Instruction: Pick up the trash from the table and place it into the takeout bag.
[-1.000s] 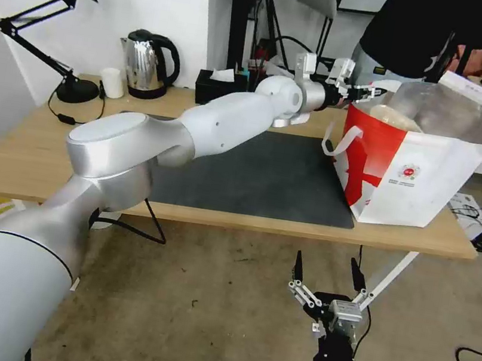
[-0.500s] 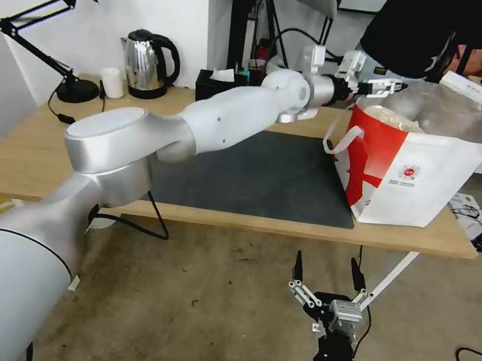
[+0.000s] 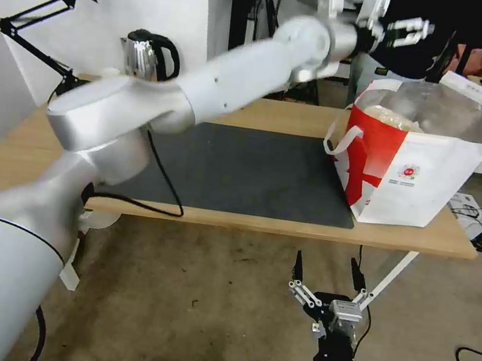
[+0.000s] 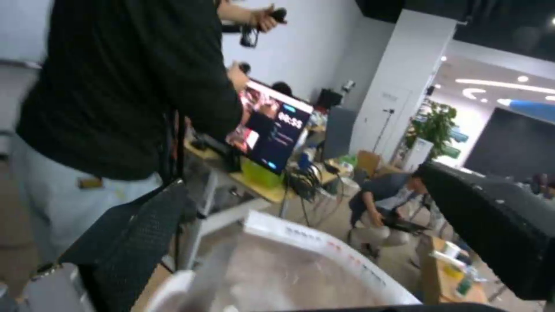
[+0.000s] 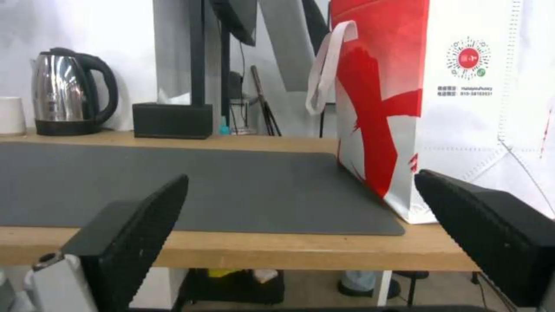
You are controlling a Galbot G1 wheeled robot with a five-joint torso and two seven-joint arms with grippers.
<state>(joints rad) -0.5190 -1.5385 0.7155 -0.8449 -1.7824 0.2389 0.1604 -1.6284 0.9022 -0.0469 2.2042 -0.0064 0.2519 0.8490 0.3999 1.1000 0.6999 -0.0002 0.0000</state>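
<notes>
From the head, the takeout bag [image 3: 418, 165] is a big boxy white bag with a red pattern and shiny silver inside, standing on the right end of the wooden counter [image 3: 9, 152] beside the flat dark mat [image 3: 243, 169]. The left claw [image 3: 409, 33], open and empty, has gone up from the bag's rim to high above it. The left wrist view looks down on the bag's white rim [image 4: 324, 242], and the right wrist view shows the right claw [image 5: 301, 242] wide open in front of the counter edge.
</notes>
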